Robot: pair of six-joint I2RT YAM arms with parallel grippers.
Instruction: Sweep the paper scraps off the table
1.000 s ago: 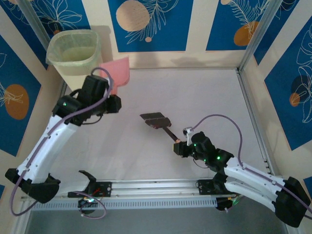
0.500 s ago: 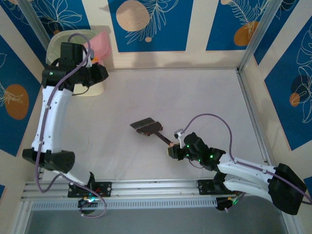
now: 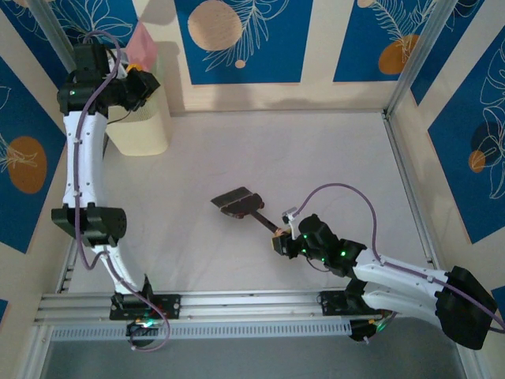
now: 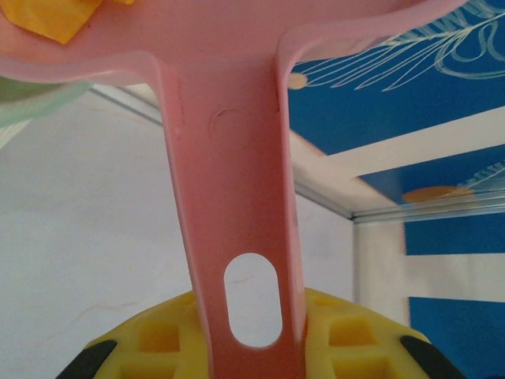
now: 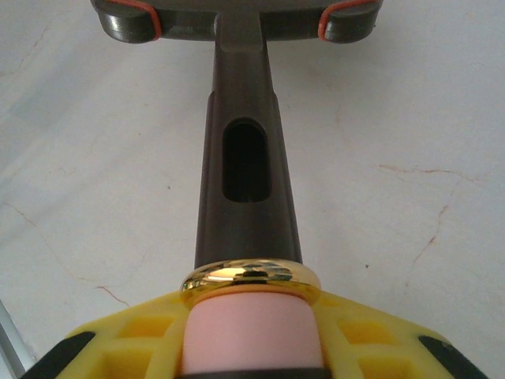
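Observation:
My left gripper (image 3: 130,79) is raised high at the back left and shut on the handle of the pink dustpan (image 3: 142,39), which tilts above the bin (image 3: 142,126). In the left wrist view the dustpan handle (image 4: 237,181) runs up from my left gripper (image 4: 248,339), and an orange paper scrap (image 4: 55,17) lies in the pan. My right gripper (image 3: 286,241) is shut on the brush handle (image 5: 248,158), low over the table (image 3: 339,158). The dark brush head (image 3: 237,202) rests on the table, with orange trim visible on the brush head (image 5: 237,20).
The pale bin stands in the back left corner against the patterned wall. Its greenish rim (image 4: 31,99) shows under the pan. Aluminium rails (image 3: 406,181) edge the table at the right and front.
My left arm has swung the dustpan further up and back over the bin. My right arm pulled the brush slightly left and nearer, then held still.

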